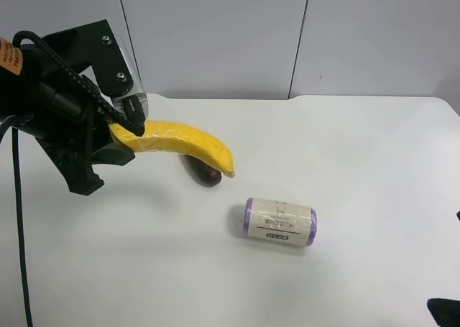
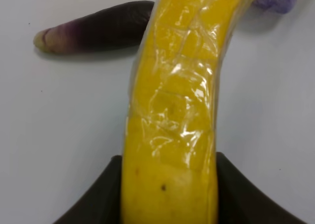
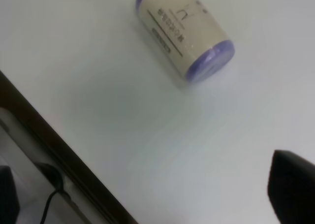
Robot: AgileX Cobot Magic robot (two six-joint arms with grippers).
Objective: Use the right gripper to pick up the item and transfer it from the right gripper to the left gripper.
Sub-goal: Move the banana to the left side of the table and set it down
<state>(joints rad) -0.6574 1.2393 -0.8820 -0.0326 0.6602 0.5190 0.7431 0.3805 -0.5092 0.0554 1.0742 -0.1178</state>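
The banana (image 1: 180, 144) is off the counter (image 1: 359, 162), pinched at its stem end by the left gripper (image 1: 123, 139) toward the far edge, on the exterior high view's left side. The left wrist view shows the two black fingers (image 2: 98, 199) pressed against either flank of the fruit, whose skin is wrapped in glossy film. Its long axis runs away from the fingers along the far edge, the free tip drooping toward the near edge over the dark eggplant (image 1: 203, 172), which lies on the counter below it. The roll (image 1: 280, 221) lies on its side near the counter's middle, well apart from both. The strip of the counter at the view's far right is bare. A dark part of the right gripper (image 3: 294, 187) shows near the roll and the counter's dark edge; its fingers are spread.
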